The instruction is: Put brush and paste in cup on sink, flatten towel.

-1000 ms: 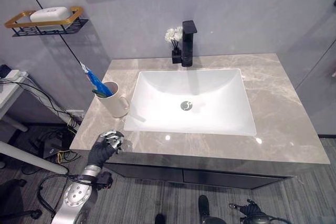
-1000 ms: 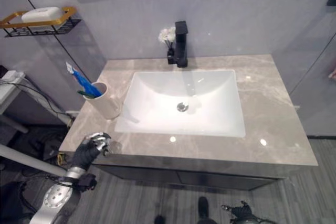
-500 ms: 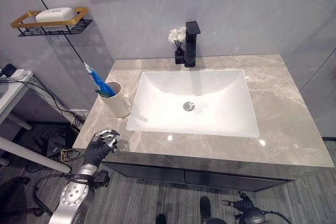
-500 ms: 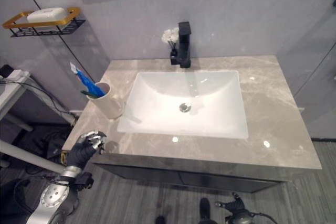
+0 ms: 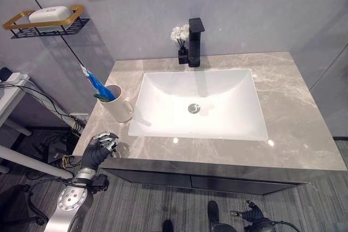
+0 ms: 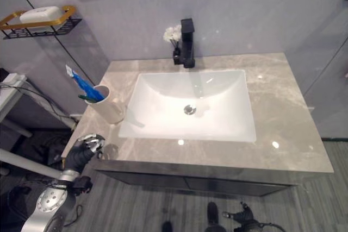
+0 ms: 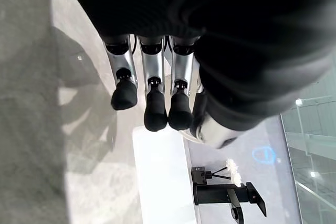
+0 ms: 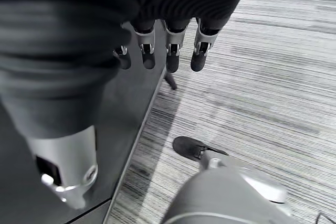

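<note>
While the brush [image 5: 95, 97] and paste [image 5: 98, 85] stand in the cup [image 5: 118, 104] on the surface [image 5: 304, 129] left of the sink [image 5: 217, 118], the left hand [image 5: 101, 146] hangs at the front edge, fingers curled on nothing. Down by the floor [image 8: 252, 77], the right hand [image 8: 157, 45] has its fingers loosely bent, empty.

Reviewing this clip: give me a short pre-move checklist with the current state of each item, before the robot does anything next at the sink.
1. Blue toothpaste tube stands in the cream ceramic cup: ok.
2. A dark green item beside the tube in the cup is the toothbrush: cannot tell.
3. Cup upright on the grey marble countertop, left of the white rectangular basin: ok.
4. Left robot hand at the counter's front left corner, fingers curled, holding nothing: ok.
5. Right robot hand hangs low over the striped floor, fingers relaxed, empty: ok.
6. Towel located for flattening: cannot tell.
</note>
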{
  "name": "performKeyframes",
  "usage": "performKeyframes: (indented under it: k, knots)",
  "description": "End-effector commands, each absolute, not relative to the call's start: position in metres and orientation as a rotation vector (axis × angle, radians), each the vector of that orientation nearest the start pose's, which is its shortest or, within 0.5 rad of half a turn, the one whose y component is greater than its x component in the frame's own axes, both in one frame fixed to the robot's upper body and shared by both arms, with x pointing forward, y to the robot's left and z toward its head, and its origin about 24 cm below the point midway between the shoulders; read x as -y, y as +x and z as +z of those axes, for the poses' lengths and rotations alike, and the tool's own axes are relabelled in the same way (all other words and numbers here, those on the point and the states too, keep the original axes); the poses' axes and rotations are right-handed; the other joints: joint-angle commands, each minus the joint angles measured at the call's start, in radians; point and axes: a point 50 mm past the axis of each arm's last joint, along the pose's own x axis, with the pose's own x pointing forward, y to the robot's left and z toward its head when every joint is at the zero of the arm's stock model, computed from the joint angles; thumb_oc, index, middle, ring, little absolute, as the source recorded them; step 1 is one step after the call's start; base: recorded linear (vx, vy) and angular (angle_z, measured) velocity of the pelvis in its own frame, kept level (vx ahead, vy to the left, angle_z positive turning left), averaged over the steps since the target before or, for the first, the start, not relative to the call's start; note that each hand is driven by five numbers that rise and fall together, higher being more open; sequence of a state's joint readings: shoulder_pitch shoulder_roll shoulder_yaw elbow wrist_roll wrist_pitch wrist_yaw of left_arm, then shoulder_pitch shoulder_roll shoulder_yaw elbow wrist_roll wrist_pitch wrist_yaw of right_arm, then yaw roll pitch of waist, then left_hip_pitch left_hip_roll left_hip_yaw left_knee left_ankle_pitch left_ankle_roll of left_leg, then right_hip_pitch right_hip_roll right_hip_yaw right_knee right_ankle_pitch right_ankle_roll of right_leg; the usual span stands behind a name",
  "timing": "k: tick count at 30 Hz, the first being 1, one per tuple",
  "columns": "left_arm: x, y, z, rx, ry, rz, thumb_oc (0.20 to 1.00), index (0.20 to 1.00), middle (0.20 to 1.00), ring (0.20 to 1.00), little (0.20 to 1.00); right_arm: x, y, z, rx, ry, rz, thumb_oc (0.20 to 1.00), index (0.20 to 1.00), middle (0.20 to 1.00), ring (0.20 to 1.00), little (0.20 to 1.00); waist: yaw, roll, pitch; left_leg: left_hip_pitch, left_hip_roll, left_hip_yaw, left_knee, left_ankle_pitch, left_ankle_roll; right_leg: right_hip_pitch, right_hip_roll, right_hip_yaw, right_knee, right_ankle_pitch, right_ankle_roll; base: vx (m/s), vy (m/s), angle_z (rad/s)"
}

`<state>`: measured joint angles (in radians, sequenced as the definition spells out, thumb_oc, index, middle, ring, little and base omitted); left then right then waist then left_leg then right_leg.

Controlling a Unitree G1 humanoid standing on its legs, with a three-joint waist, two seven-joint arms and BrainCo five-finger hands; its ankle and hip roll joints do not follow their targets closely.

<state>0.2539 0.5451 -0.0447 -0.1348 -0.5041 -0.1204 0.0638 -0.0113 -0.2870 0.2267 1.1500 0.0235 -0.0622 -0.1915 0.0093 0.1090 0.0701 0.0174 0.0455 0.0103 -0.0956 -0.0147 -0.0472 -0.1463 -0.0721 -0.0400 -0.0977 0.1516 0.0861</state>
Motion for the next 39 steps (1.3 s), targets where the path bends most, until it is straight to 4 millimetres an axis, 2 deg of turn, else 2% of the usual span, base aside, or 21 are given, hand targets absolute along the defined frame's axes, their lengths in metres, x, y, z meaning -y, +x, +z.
performKeyframes:
  k: [1, 9, 22, 32, 33, 39]
  knots:
    - [-0.251, 0.218, 0.078, 0.089, 0.053, 0.045, 0.2, 0.2, 0.2, 0.2, 0.2, 0.239, 0.136, -0.143, -1.005, -0.495, -0.095, 1.0, 1.0, 1.0, 1.0, 1.0, -0.022, -0.055, 0.014, -0.033, -0.004, 0.018, 0.008, 0.016, -0.014, 0.075, -0.09, 0.033, 0.01, -0.046, 0.061, 0.0, 0.0, 0.0]
    - [-0.259, 0.222, 0.077, 0.088, 0.044, 0.108, 0.2, 0.2, 0.2, 0.2, 0.2, 0.243, 0.134, -0.143, -1.015, -0.502, -0.116, 1.0, 1.0, 1.0, 1.0, 1.0, -0.031, -0.054, 0.023, -0.038, -0.002, 0.026, 0.008, 0.019, -0.017, 0.066, -0.09, 0.036, 0.01, -0.047, 0.06, 0.0, 0.0, 0.0]
    - [-0.266, 0.235, 0.087, 0.139, 0.06, 0.176, 0.2, 0.2, 0.2, 0.2, 0.2, 0.249, 0.122, -0.146, -1.065, -0.542, -0.121, 1.0, 1.0, 1.0, 1.0, 1.0, -0.044, -0.066, 0.036, -0.052, 0.007, 0.033, 0.008, 0.02, -0.022, 0.044, -0.081, 0.044, 0.01, -0.046, 0.058, 0.0, 0.0, 0.0]
    - [-0.27, 0.246, 0.108, 0.24, 0.089, 0.227, 0.2, 0.2, 0.2, 0.2, 0.2, 0.254, 0.106, -0.151, -1.127, -0.446, -0.246, 1.0, 1.0, 1.0, 1.0, 1.0, -0.059, -0.078, 0.054, -0.076, 0.01, 0.041, 0.008, 0.024, -0.024, 0.015, -0.076, 0.049, 0.01, -0.042, 0.059, 0.0, 0.001, -0.03]
    - [-0.268, 0.248, 0.111, 0.259, 0.072, 0.232, 0.2, 0.2, 0.2, 0.2, 0.2, 0.255, 0.099, -0.153, -1.158, -0.452, -0.254, 1.0, 1.0, 1.0, 1.0, 1.0, -0.062, -0.082, 0.058, -0.079, 0.012, 0.043, 0.008, 0.023, -0.024, 0.01, -0.076, 0.049, 0.01, -0.042, 0.06, 0.0, 0.0, 0.0]
    - [-0.264, 0.256, 0.121, 0.302, 0.074, 0.233, 0.2, 0.2, 0.2, 0.2, 0.2, 0.254, 0.097, -0.154, -1.163, -0.442, -0.26, 1.0, 1.0, 1.0, 1.0, 1.0, -0.069, -0.092, 0.066, -0.088, 0.012, 0.046, 0.008, 0.023, -0.023, -0.001, -0.075, 0.056, 0.01, -0.04, 0.061, 0.0, 0.0, 0.0]
